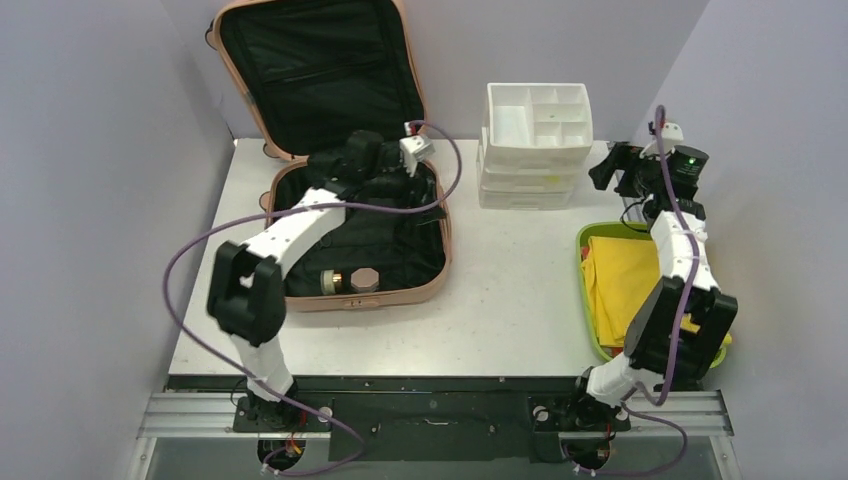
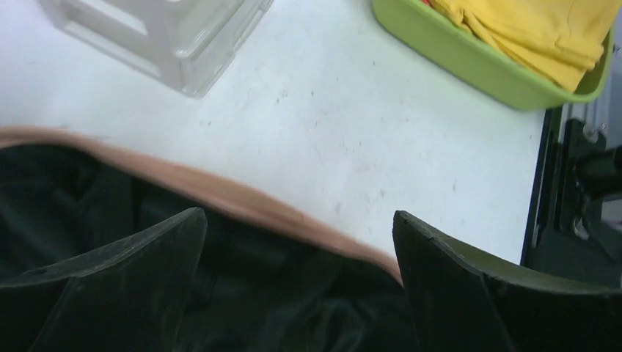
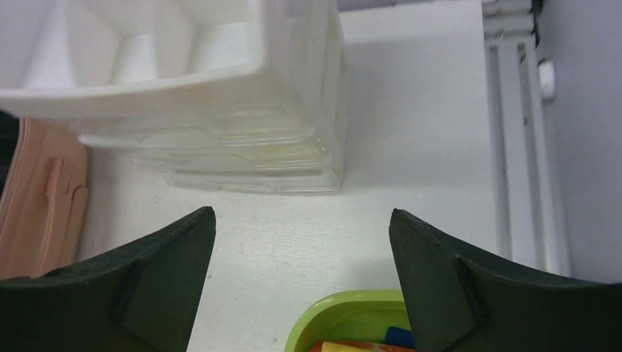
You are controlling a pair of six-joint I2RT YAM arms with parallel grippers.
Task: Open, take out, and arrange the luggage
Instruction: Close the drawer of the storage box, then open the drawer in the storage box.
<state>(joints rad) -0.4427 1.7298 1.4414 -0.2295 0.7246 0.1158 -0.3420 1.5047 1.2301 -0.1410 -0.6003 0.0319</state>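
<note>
Since the salmon-pink suitcase (image 1: 400,293) already lies open at the left of the tabletop (image 1: 500,290), this looks like the take-out step. The left fingers (image 2: 125,271) hang wide and empty over its black lining, so next they'd need to close on something, maybe the brown-capped jar (image 1: 352,280). The right fingers (image 3: 147,279), wide too, hover near the drawer organizer (image 1: 535,130).

a white table (image 1: 510,300) fills the middle of the scene, its matte top flecked with small dark specks and scuffs. a plain, pale lilac-grey left wall (image 1: 90,150), far wall (image 1: 540,40) and right wall (image 1: 780,90) close it in. along the near edge runs a silver rail (image 1: 190,412) with a dark plate (image 1: 460,445) at its middle. the light is soft and even, and shadows are faint.
</note>
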